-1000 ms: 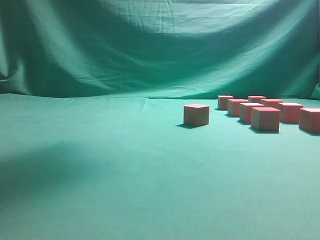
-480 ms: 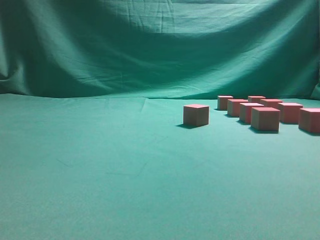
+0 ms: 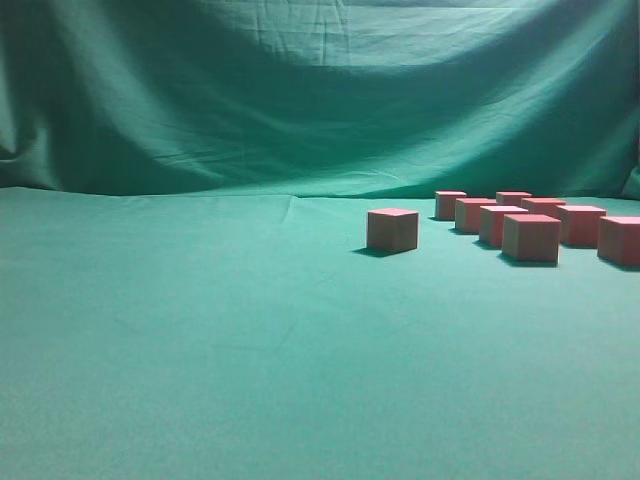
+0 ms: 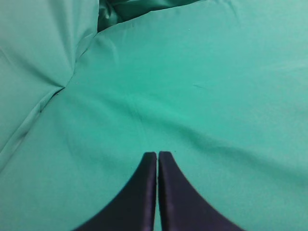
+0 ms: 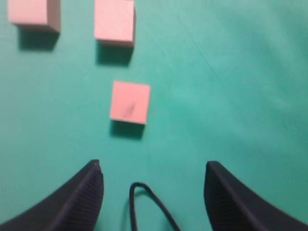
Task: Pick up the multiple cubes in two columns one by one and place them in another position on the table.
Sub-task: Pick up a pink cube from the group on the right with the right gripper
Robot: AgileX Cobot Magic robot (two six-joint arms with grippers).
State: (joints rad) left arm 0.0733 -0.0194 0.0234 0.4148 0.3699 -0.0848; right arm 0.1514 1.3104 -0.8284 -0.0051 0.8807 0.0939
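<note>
A lone pinkish-red cube [image 3: 392,229] sits on the teal table [image 3: 250,330], left of several more cubes in two columns, the nearest at the front [image 3: 531,238]. Neither gripper shows in the exterior view. In the right wrist view my right gripper [image 5: 154,168] is open and empty above the cloth. One cube [image 5: 130,102] lies ahead of it and slightly left, apart from the fingers. Two more cubes [image 5: 114,21] [image 5: 33,12] lie beyond it at the top edge. My left gripper [image 4: 157,155] is shut on nothing over bare cloth.
A green cloth backdrop [image 3: 320,90] rises behind the table. A thin black cable loop [image 5: 139,190] hangs between the right fingers. In the left wrist view the cloth [image 4: 72,77] folds and creases at the upper left.
A dark shadow on the table's near left has gone since a second ago. The cubes have not moved.
</note>
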